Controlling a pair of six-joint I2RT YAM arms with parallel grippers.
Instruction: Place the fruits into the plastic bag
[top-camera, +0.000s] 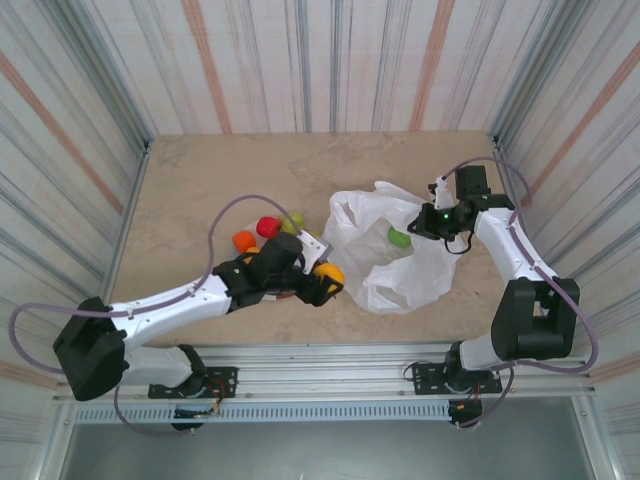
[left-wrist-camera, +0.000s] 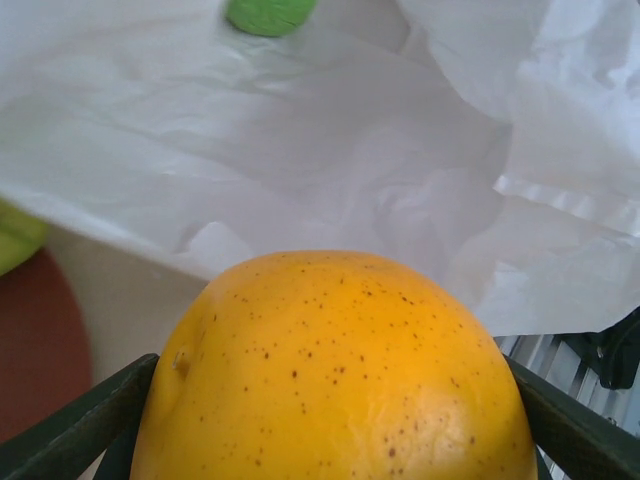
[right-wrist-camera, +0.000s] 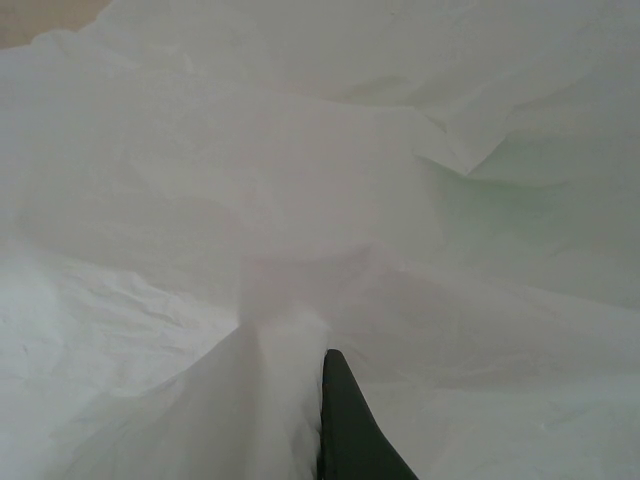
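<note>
Beside the plastic bag (top-camera: 400, 275), the outstretched left arm's fingers (left-wrist-camera: 70, 430) grasp a yellow-orange fruit (left-wrist-camera: 330, 370); right fingers (right-wrist-camera: 350, 430) pinch the bag.

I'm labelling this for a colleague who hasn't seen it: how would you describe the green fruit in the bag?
On the table, right of centre, find the white plastic bag. In its open mouth lies a small bright green fruit. Unlike the red fruit and orange fruit clustered to its left, it sits inside the bag.

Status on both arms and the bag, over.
Left gripper holding yellow-orange fruit beside plastic bag. Right gripper pinching its edge. Green fruit inside. Nothing blocking.
</note>
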